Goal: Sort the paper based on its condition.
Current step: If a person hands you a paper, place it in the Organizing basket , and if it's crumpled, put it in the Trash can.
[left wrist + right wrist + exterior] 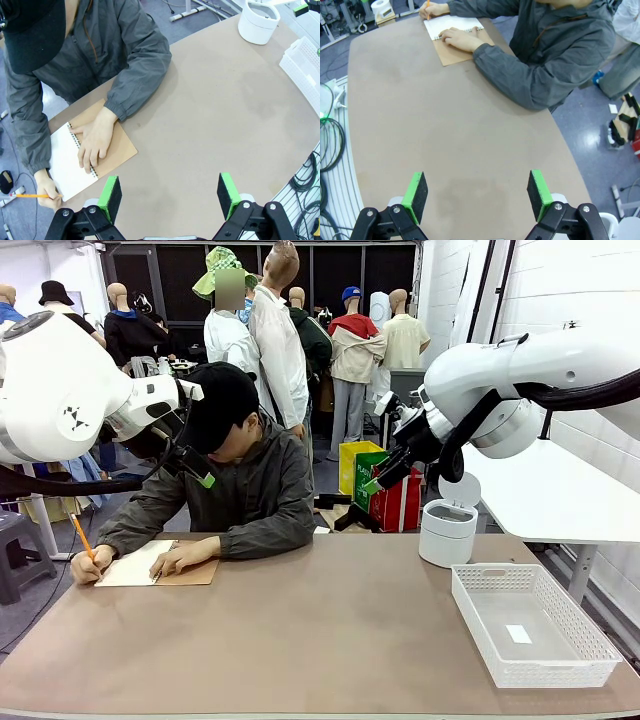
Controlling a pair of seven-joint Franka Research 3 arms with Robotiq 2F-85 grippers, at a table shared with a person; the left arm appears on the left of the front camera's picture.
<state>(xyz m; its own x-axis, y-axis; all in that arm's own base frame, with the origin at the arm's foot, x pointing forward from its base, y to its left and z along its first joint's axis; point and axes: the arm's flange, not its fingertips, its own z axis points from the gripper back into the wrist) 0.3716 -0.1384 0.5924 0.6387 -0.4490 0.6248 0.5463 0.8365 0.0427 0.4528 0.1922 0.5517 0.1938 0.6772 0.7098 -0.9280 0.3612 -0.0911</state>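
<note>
Counting grippers: two, left gripper (169,192) and right gripper (476,192), both spread wide, holding nothing.
Notebooks: one spiral-bound brown-covered notebook (150,565), far left.
Containers: one white perforated plastic basket (530,623), a small white slip inside; one white round bin (447,532).

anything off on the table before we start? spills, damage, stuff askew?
Nothing stands out. The person is writing with a pencil in the open notebook at the table's edge; the white bin stands upright, and the basket sits flat. Both grippers, left and right, are open above the table.
</note>
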